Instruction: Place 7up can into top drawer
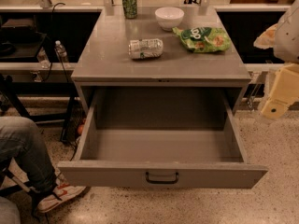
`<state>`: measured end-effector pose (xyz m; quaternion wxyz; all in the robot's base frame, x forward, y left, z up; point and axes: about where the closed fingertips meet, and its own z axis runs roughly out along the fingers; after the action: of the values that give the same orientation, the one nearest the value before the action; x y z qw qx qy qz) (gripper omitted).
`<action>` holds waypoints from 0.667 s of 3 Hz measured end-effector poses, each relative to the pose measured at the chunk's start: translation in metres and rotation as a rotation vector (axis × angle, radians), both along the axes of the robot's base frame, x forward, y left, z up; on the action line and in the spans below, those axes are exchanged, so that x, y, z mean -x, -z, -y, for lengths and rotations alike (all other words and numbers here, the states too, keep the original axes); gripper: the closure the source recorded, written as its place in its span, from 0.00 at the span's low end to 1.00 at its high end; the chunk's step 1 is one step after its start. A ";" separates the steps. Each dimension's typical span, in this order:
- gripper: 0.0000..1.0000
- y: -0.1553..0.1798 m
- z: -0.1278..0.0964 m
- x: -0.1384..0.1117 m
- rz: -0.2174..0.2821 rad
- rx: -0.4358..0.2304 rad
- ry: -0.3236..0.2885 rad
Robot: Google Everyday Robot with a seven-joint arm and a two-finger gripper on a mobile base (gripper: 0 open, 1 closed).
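**Item: 7up can** (145, 49). Lies on its side on the bench (107, 66), around the middle of the top. Its long axis runs left to right, about parallel to the bench's front edge, with one shiny end facing the tool's side. Nothing touches it.

**Item: tool** (279, 96). Cream-coloured, at the far right of the view, out past the bench's right front corner and clear of it. How far open it is cannot be told. It has no hold on the can.

**Governing relation.** The can lies to the tool's left and farther away, well apart from it. Judged from this, a reach leftward over the bench's right side would come to the can end-on, so a grip across the body likely calls for a turn of the wrist.

**Item: top drawer** (117, 174). Pulled fully out, to the tool's left and nearer than the can. The interior is bare; the dark handle (161, 177) sits at the centre of the front.

**Other stock, left of the tool and farther off.**
- green chip bag (203, 38), nearest the tool, lying between it and the can's line
- white bowl (169, 17)
- upright green can (130, 3), at the back edge
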<state>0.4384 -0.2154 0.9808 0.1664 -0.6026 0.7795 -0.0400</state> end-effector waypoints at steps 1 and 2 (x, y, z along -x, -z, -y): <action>0.00 0.000 0.000 0.000 0.000 0.000 0.000; 0.00 -0.001 -0.010 -0.032 0.046 -0.055 -0.020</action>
<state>0.4701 -0.2055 0.9815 0.2011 -0.6045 0.7702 -0.0307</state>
